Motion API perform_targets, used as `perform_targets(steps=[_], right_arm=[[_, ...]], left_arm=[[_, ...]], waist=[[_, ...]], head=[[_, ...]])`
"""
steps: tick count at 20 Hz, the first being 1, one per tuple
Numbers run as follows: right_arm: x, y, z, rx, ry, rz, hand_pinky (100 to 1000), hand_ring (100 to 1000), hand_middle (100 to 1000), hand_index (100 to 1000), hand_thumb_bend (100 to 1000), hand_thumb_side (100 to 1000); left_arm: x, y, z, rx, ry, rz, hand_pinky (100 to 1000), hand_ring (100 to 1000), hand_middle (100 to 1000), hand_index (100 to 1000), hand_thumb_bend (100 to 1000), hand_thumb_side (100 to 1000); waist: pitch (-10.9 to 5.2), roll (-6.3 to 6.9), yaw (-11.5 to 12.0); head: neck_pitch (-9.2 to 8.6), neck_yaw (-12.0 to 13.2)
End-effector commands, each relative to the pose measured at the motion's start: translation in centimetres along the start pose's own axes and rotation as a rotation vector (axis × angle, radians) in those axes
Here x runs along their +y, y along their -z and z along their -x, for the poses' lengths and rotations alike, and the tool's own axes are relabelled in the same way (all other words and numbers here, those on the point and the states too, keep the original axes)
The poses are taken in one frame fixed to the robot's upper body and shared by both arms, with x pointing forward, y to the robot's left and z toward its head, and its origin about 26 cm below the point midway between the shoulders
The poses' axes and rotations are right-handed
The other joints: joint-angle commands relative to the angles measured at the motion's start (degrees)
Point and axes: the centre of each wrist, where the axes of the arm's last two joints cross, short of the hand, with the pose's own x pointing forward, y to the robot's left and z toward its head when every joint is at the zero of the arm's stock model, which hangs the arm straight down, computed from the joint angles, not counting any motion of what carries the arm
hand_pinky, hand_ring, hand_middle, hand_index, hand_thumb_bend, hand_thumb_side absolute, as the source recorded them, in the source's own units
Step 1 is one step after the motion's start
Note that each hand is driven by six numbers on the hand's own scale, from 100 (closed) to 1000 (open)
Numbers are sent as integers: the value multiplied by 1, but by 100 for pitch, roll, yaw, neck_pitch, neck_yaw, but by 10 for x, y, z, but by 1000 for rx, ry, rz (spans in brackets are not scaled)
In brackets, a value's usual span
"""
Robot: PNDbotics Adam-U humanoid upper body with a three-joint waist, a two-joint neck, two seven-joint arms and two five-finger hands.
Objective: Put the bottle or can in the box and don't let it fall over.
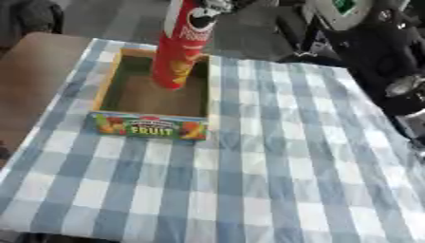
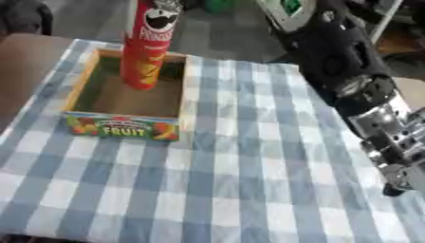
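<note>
Lower the red can (image 1: 182, 45) straight down into the fruit box (image 1: 108, 88) (it tilts slightly). I cannot tell the right hand's (image 1: 214, 5) finger state.

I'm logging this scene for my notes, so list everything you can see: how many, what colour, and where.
Can: one, red tall tube, held in the air above the box, its top at the picture's upper edge.
Box: one, open cardboard tray with a colourful FRUIT label on its near wall, on the table's far left part.
Tablecloth: one, blue and white check, covering the table.
Table: one, brown, bare strip showing at the left.
Right arm: one, black with silver joints, along the right side; its hand is hard to make out.
</note>
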Motion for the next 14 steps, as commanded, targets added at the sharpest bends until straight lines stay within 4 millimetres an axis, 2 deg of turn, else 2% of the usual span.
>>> perform_targets(steps=[1, 8, 12, 14], right_arm=[[-4, -3, 3, 11, -43, -25, 533, 527, 671, 852, 100, 383], [14, 0, 3, -15, -53, -184, 587, 598, 754, 905, 100, 421], [15, 3, -3, -42, -88, -236, 700, 749, 848, 957, 162, 459], [14, 4, -5, -61, -94, -232, 720, 771, 860, 962, 171, 467]], left_arm=[[1, 4, -7, -29, 3, 6, 673, 514, 516, 667, 402, 626], [1, 4, -7, -28, 3, 5, 673, 514, 516, 667, 401, 627], [1, 4, -7, -28, 2, 6, 673, 514, 516, 667, 399, 628], [1, 4, -6, -28, 3, 5, 673, 514, 516, 667, 401, 626]], waist=[[-44, 29, 0], [-33, 18, -20], [-33, 17, -27], [-32, 20, -30]], head=[[-83, -25], [-81, -30], [-70, -31], [-65, -29]])
